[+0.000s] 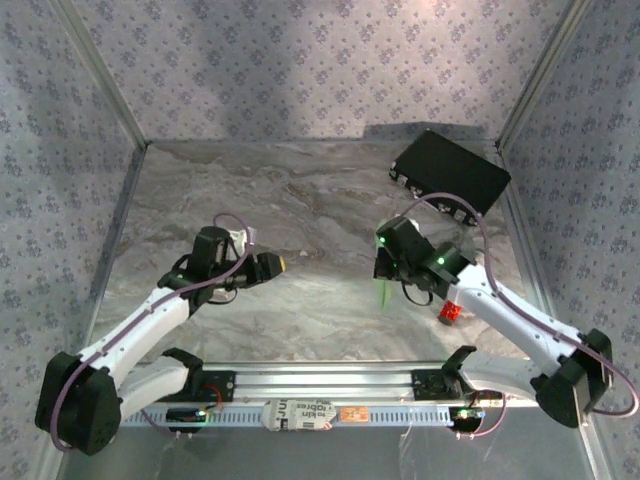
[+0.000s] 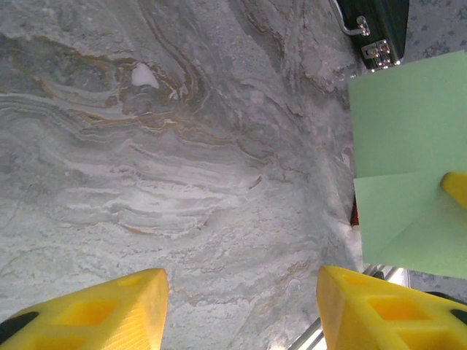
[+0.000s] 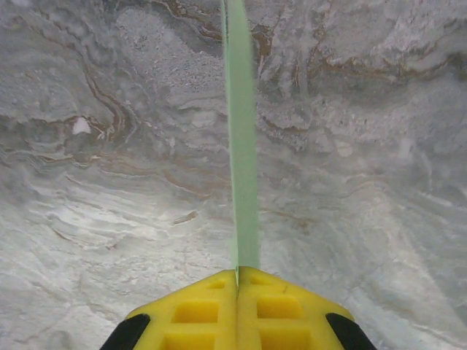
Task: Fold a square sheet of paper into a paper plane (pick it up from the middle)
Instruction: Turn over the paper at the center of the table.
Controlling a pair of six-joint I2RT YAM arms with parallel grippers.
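The paper (image 3: 241,138) is gripped between the closed fingers of the right gripper (image 3: 237,273), which are pressed flat together on one edge of it. From the right wrist it is seen edge-on, as a thin pale green strip running straight out from the fingertips over the worktop (image 3: 109,182). From above, only a narrow green sliver (image 1: 383,293) is seen, hanging just under the right gripper (image 1: 385,270), right of the worktop's middle and nearer its near edge than its far one. Whether its lower edge touches the worktop cannot be told. In the left wrist view the paper's broad face (image 2: 408,138) is shown, with crease lines across its lower part and a yellow finger (image 2: 456,187) of the right gripper on it.

The left gripper (image 2: 241,306) is held wide, with nothing between its fingers and bare worktop seen through the gap. It is placed left of the middle (image 1: 275,265), pointed toward the paper and well apart from it.

A red cube (image 1: 450,313) is seen beside the right arm, near the right edge. A black case (image 1: 450,172) lies at the far right corner.
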